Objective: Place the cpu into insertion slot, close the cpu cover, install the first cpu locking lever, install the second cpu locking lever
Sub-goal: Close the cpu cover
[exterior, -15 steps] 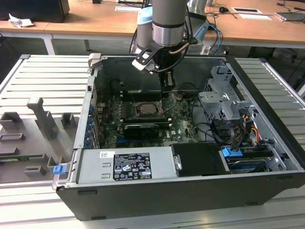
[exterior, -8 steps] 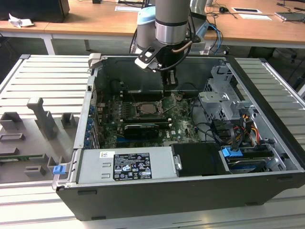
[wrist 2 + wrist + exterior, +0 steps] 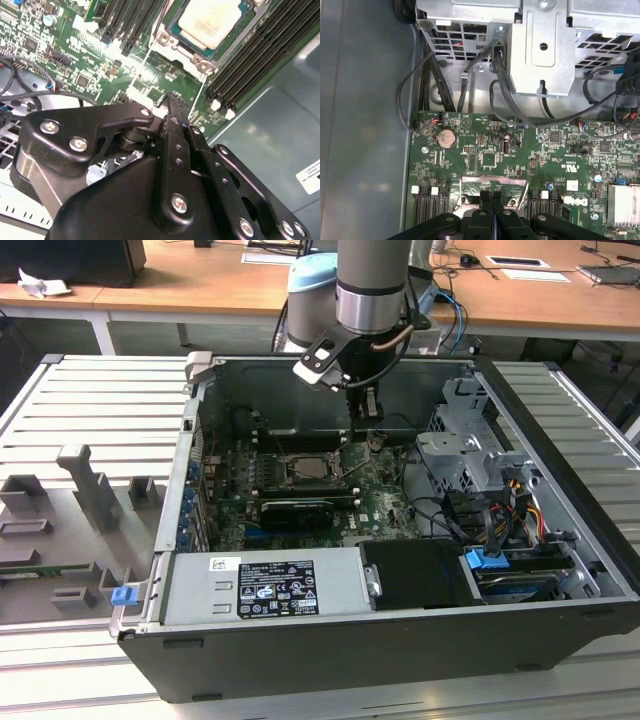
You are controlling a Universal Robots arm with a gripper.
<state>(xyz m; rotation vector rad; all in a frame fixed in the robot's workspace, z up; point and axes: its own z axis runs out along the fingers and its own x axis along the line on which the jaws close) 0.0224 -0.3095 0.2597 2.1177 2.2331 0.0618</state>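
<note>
One gripper (image 3: 174,99) (pinched closed) poised near seated cpu (image 3: 207,20).

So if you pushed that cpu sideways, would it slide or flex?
The cpu looks flat and metal-faced, so probably stiff and light. It sits within the rim of the insertion slot, so a sideways push likely wouldn't shift it.

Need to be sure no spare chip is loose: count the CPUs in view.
1. The cpu sits in the insertion slot, between the memory slot banks in the second wrist view. Others could hide behind the gripper.
</note>
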